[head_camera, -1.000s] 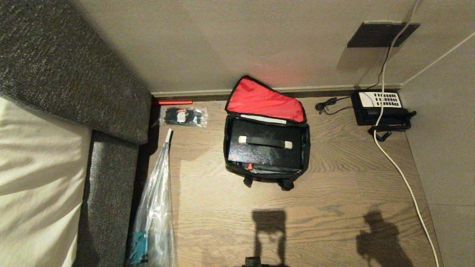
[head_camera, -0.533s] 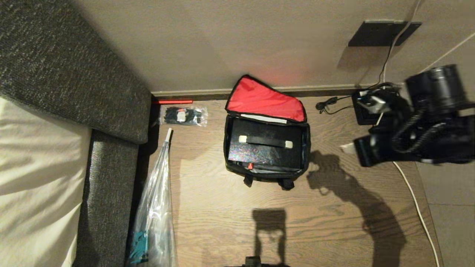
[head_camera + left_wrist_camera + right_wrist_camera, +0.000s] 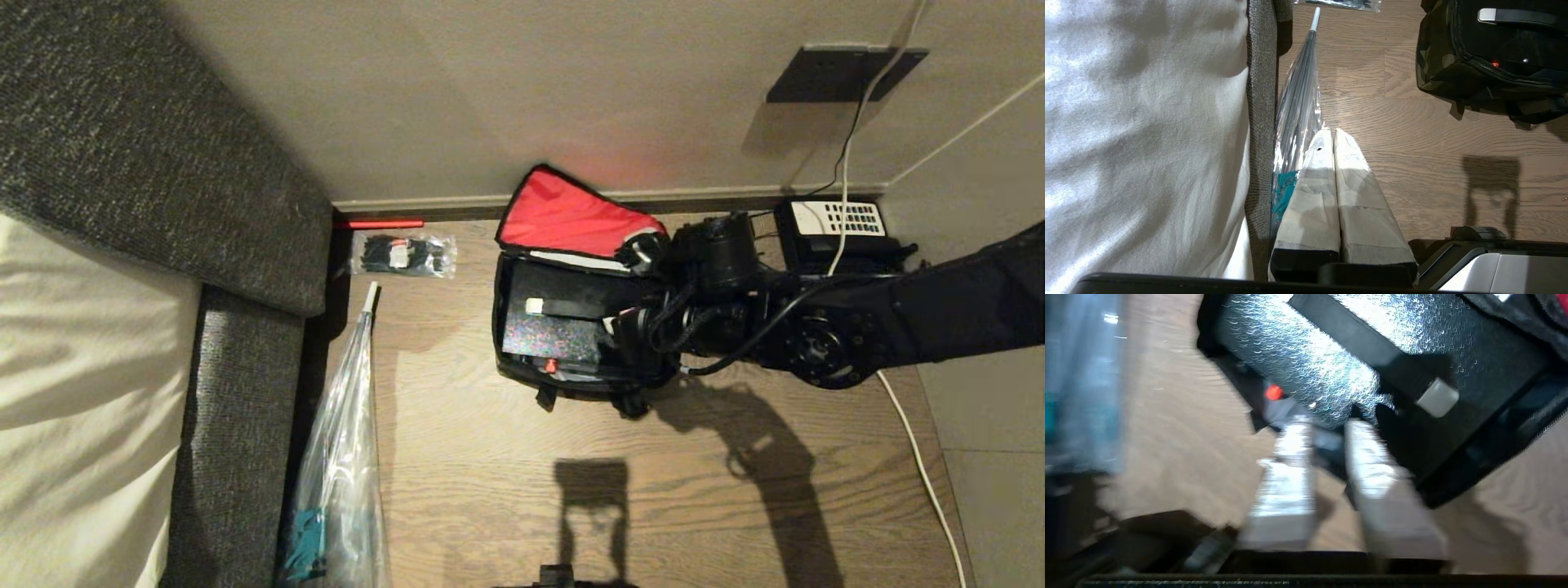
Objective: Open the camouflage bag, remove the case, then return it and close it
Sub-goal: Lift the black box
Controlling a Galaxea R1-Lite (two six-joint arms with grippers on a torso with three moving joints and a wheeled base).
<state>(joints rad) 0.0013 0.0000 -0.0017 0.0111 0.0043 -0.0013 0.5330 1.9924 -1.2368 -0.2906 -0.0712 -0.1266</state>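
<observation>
1. Soft green-camouflage fabric bag (image 3: pixel 522 371) is on the wood floor, red-lined lid open; flat black hard case (image 3: pixel 563 322) lies inside, long axis left-right.
2. My right pincer (image 3: pixel 1327 430) is part open, empty, over the case's right end.
3. Left pincer (image 3: pixel 1333 136) is parked, fingers together, well apart.

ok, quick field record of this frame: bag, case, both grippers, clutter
bag: camouflage bag on the wood floor by the wall, lid thrown back, red lining showing
case: black case lying inside the bag, handle up
right gripper: right gripper over the bag's right side, fingers apart, holding nothing
left gripper: left gripper shut, high over the floor beside the sofa, away from the bag
clutter: clear packet, telephone, plastic-wrapped umbrella
</observation>
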